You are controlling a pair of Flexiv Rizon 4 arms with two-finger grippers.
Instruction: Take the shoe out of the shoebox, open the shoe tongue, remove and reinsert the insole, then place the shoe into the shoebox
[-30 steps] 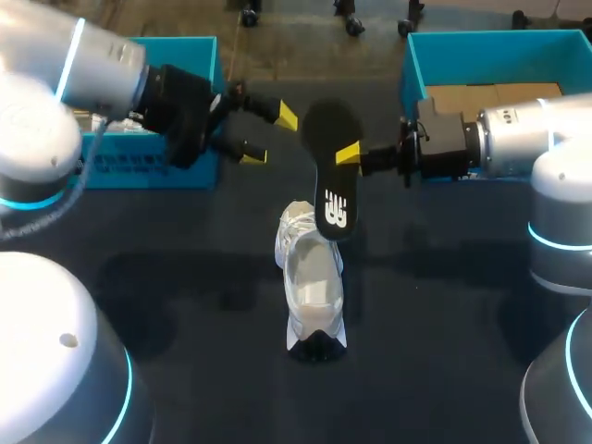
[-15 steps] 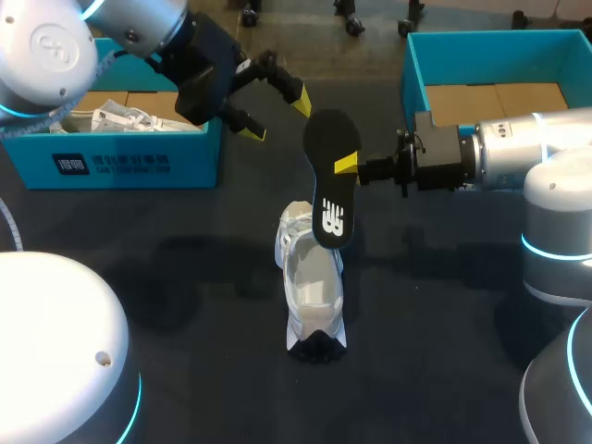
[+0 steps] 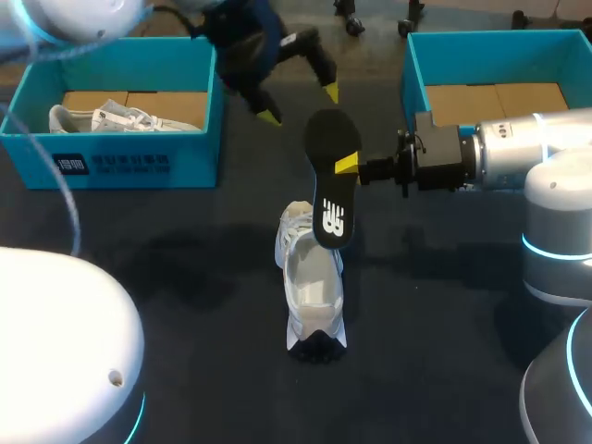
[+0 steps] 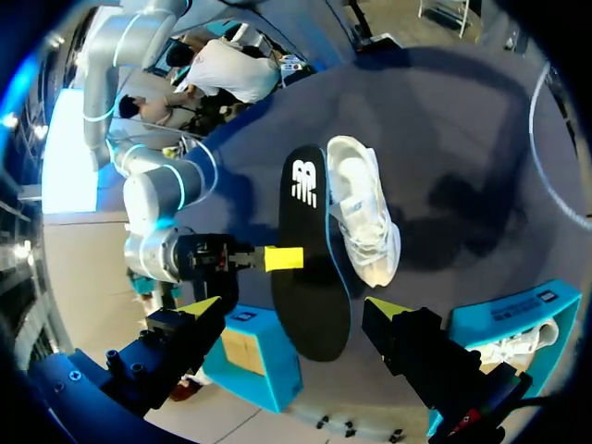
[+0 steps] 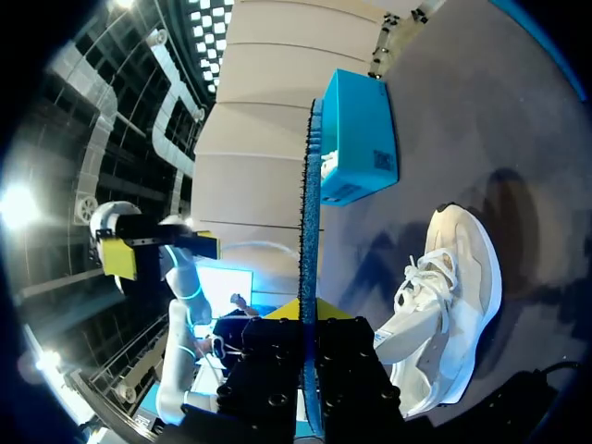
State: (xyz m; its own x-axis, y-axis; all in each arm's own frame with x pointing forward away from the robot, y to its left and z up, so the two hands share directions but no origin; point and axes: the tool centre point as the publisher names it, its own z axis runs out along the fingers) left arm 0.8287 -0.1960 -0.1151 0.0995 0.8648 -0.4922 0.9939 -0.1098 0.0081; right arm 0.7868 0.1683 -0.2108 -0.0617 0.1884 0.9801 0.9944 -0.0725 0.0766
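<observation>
**Insole out of the shoe; reinsertion and boxing not yet done**

Nearest, the white shoe (image 3: 313, 282) is seen lying on the dark table (image 3: 185, 277), out of any box, with its dark heel pointed toward the near edge. Its opening is exposed and looks empty, so the tongue is judged to have been pulled back, though this cannot be confirmed from above.

Just beyond the shoe's toe end, the black insole (image 3: 328, 190) is held up roughly flat, its near end over the shoe's far part. It is pinched from both sides by the right gripper (image 3: 344, 165), which comes in from the right. The removal step is therefore taken as done.

Farther off, the left gripper (image 3: 299, 104) hangs above the table with its fingers spread wide and nothing between them.

At the far left, a blue shoebox (image 3: 129, 165) holds a second shoe (image 3: 106, 118). At the far right, another blue shoebox (image 3: 481, 42) shows only its cardboard floor.

Sliding the insole back in and setting the shoe into a box are left to do.
</observation>
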